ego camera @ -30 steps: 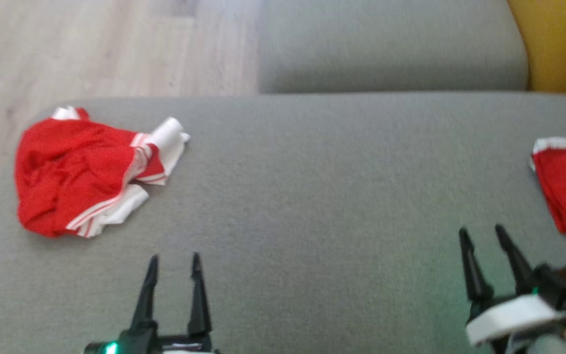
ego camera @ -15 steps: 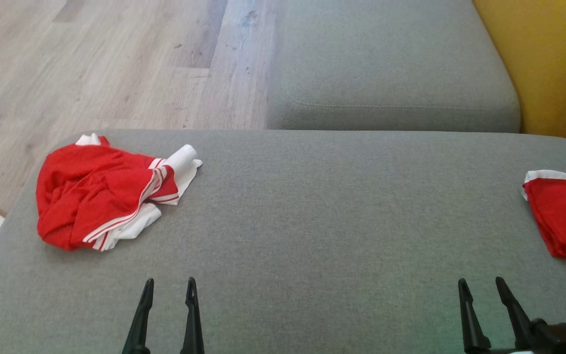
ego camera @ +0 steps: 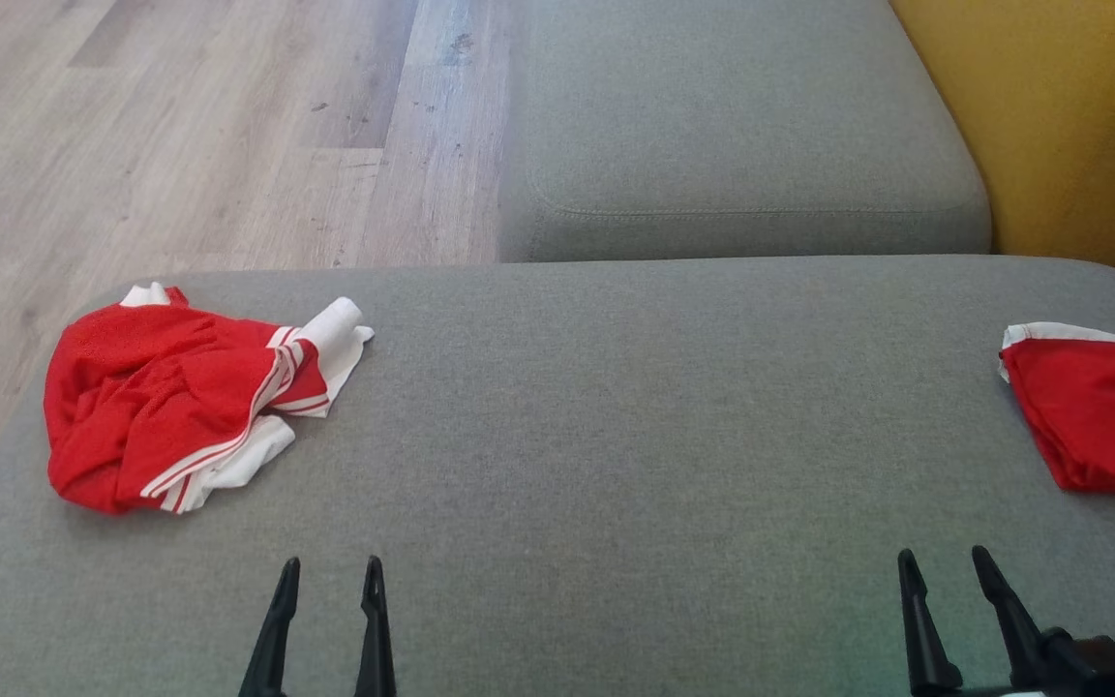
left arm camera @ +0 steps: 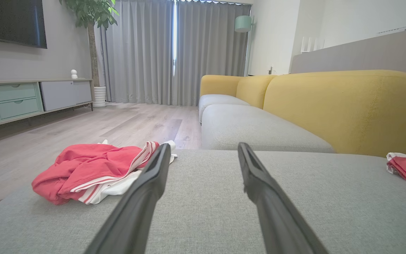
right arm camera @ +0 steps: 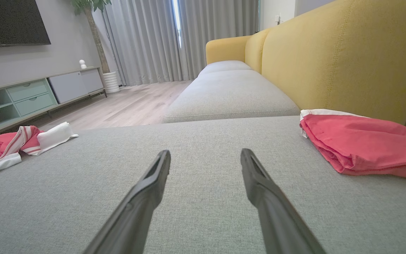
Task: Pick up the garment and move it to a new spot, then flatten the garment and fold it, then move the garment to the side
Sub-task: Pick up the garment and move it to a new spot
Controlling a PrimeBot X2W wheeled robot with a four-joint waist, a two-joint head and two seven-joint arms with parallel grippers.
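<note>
A crumpled red garment (ego camera: 165, 411) with white striped trim lies in a heap at the left end of the grey cushion (ego camera: 616, 416); it also shows in the left wrist view (left arm camera: 93, 169) and at the left edge of the right wrist view (right arm camera: 9, 146). My left gripper (ego camera: 330, 573) stands open near the cushion's front edge, to the right of and nearer than the heap, holding nothing. My right gripper (ego camera: 940, 563) is open too, low at the right, empty. A second red garment (ego camera: 1090, 416), folded flat, rests at the cushion's right end (right arm camera: 361, 148).
Beyond the cushion sits another grey seat cushion (ego camera: 741, 136) with a yellow backrest (ego camera: 1070, 116) at the right. Wooden floor (ego camera: 180, 126) lies past the left and far edges. A TV cabinet (left arm camera: 30, 97) and curtains stand across the room.
The camera has tilted, so the whole picture shifted downward and both grippers now sit lower in the head view. The garments have not moved on the cushion, and both grippers stay open.
</note>
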